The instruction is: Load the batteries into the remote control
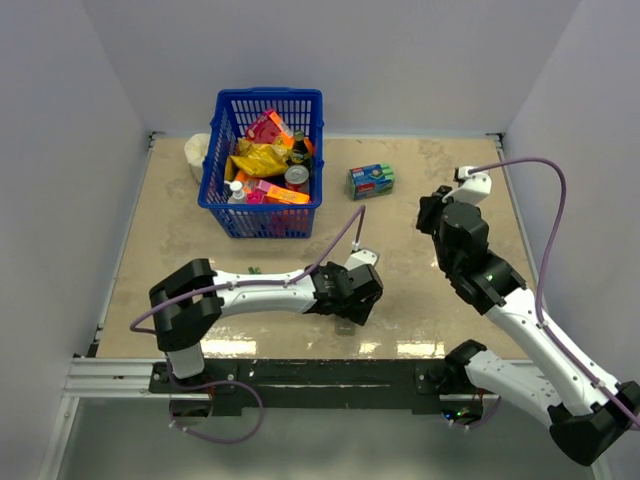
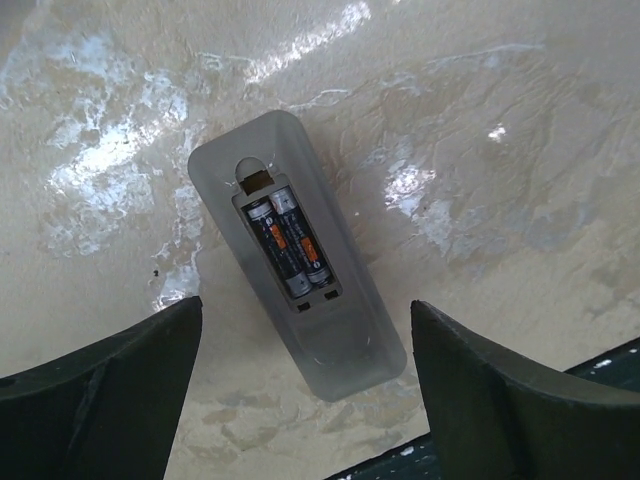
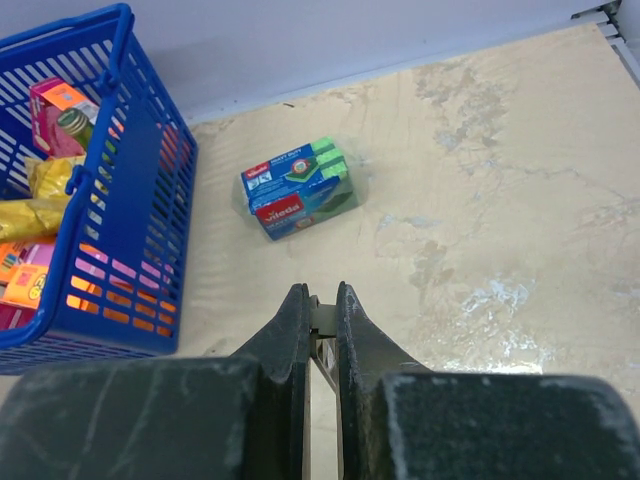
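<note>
The remote control (image 2: 335, 345) lies back-up on the table, its battery compartment uncovered. Two dark batteries (image 2: 290, 245) sit side by side inside the compartment. My left gripper (image 2: 305, 303) hovers right above the remote, open, its fingers (image 2: 120, 390) wide apart on either side and touching nothing. In the top view the left gripper (image 1: 362, 298) is low over the table near the front and hides the remote. My right gripper (image 3: 322, 292) is raised at the right, shut on a thin grey cover piece (image 3: 322, 318). The top view shows the right gripper (image 1: 437, 215) clear of the remote.
A blue basket (image 1: 268, 95) full of packets and bottles stands at the back left, with a white object (image 1: 197, 155) at its left side. A blue-green sponge box (image 1: 371, 180) lies at the back centre. Tiny green sticks (image 1: 253, 268) lie in front of the basket.
</note>
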`<state>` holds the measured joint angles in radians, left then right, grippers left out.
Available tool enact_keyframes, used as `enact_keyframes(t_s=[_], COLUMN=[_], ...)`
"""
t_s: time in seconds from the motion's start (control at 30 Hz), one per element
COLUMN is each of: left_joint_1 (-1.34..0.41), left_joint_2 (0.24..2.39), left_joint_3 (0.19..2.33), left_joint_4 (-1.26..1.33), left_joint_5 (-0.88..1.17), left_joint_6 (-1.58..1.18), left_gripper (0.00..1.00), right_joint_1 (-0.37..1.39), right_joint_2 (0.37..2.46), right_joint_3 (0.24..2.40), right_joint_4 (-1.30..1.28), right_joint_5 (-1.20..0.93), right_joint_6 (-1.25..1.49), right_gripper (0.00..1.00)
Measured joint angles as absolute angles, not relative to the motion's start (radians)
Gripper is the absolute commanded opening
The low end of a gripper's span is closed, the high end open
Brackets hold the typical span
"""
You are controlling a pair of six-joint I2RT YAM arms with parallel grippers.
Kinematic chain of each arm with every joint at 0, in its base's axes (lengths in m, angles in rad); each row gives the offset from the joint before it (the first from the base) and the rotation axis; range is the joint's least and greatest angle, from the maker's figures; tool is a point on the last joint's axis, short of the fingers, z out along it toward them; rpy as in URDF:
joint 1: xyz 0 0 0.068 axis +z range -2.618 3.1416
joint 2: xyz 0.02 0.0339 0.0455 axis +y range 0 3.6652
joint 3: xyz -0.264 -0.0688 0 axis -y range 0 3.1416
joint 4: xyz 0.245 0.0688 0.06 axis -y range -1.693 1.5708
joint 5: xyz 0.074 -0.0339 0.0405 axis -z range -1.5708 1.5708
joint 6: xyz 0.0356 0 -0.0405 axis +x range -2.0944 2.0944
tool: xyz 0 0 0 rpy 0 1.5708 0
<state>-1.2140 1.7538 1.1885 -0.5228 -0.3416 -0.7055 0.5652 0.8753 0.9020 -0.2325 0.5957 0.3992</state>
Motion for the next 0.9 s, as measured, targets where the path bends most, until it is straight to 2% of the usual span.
enact_keyframes(t_s=[0.2,0.3,0.4,0.43,0.5,0.53,0.63,0.77,0.9], left_joint_1=[-1.224,-1.234,-1.238,-1.238,-1.238,-1.237,-1.232,-1.194,-1.110], left_joint_2=[1.826,1.858,1.870,1.871,1.872,1.872,1.864,1.812,1.739], left_joint_3=[1.193,1.194,1.205,1.206,1.206,1.206,1.195,1.128,1.039], left_joint_4=[-0.543,-0.544,-0.545,-0.545,-0.555,-0.557,-0.545,-0.529,-0.518], left_joint_5=[-0.334,-0.327,-0.326,-0.327,-0.330,-0.334,-0.339,-0.356,-0.367], left_joint_6=[-0.742,-0.741,-0.738,-0.737,-0.719,-0.715,-0.669,-0.568,-0.467], left_gripper=[0.82,0.75,0.63,0.54,0.45,0.36,0.25,0.19,0.17], right_joint_1=[0.564,0.564,0.564,0.564,0.564,0.564,0.563,0.563,0.564], right_joint_2=[0.847,0.830,0.817,0.814,0.804,0.798,0.789,0.783,0.780], right_joint_3=[0.878,0.874,0.874,0.874,0.870,0.863,0.841,0.792,0.708], right_joint_4=[-0.233,-0.233,-0.233,-0.233,-0.230,-0.225,-0.210,-0.167,-0.084], right_joint_5=[0.595,0.590,0.584,0.584,0.575,0.564,0.521,0.433,0.328], right_joint_6=[0.376,0.373,0.373,0.373,0.373,0.373,0.373,0.374,0.382], right_gripper=[0.00,0.00,0.00,0.00,0.00,0.00,0.00,0.00,0.00])
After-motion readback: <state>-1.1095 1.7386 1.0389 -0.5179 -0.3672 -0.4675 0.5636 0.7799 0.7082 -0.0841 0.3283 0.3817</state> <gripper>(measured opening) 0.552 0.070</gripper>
